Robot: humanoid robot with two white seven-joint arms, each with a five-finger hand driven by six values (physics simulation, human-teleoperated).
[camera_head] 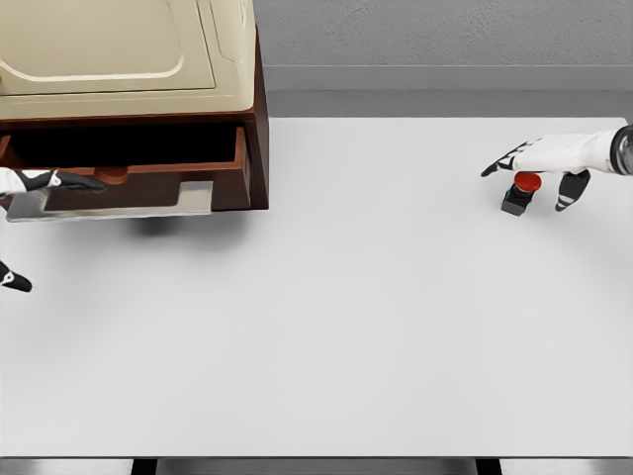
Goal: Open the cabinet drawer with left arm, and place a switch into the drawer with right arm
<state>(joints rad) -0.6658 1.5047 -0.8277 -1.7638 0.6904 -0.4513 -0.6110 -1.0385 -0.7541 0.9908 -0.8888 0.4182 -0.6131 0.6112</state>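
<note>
fingers [572, 190] spread over upright switch [520, 193], red button up.

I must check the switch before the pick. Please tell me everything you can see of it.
The switch is small: a round red button on top of a dark, box-like base, which looks like plastic. It stands upright on the white table, near its far right edge, far from the cabinet. The right hand is right above it with fingers spread, one dark fingertip on each side. Whether the hand touches it cannot be told. Nothing else is near it.
</note>
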